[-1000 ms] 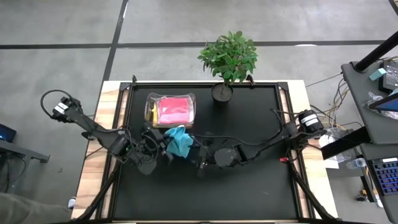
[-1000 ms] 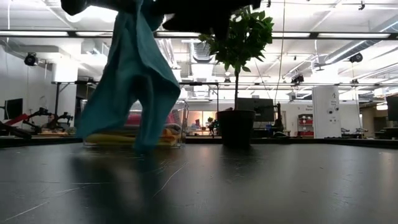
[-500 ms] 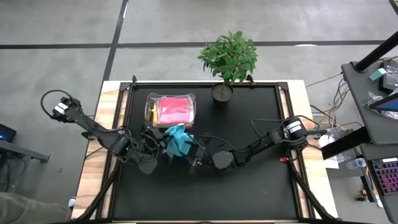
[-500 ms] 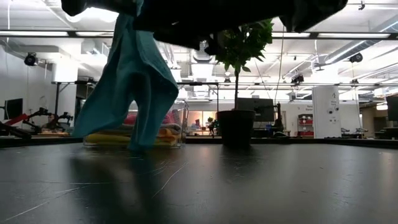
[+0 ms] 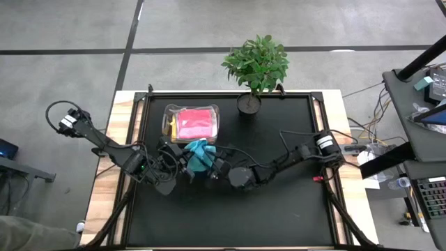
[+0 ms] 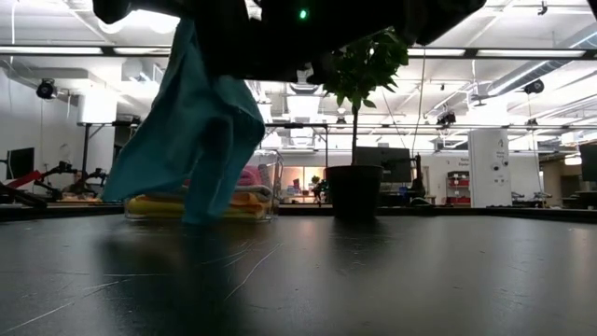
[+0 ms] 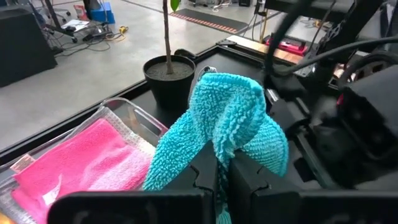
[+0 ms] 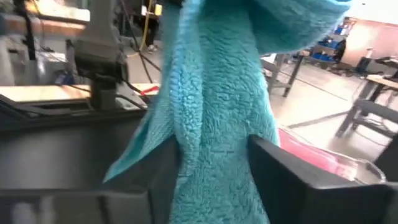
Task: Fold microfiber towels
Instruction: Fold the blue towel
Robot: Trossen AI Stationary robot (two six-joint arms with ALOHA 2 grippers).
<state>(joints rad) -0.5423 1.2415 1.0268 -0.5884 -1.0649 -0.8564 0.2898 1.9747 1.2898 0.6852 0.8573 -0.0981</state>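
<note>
Holding up the soft teal fluffy towel [image 5: 198, 155]

My left gripper [image 7: 224, 175] is squeezed tight on the towel, which hangs down from it above the black table [image 5: 279, 209]. My right gripper [image 8: 211, 163] has its fingers apart, one on each side of the hanging cloth. Just past my grippers sits the clear plastic box [image 5: 169, 115] with a pink folded towel [image 5: 195, 123].

Grey concrete floor [image 5: 70, 28] crossed by dark lines. Desk [image 5: 425, 84] with cables beside table's right edge. Ceiling strip lights [image 6: 522, 51], white cabinet [image 6: 490, 168] in room behind.
</note>
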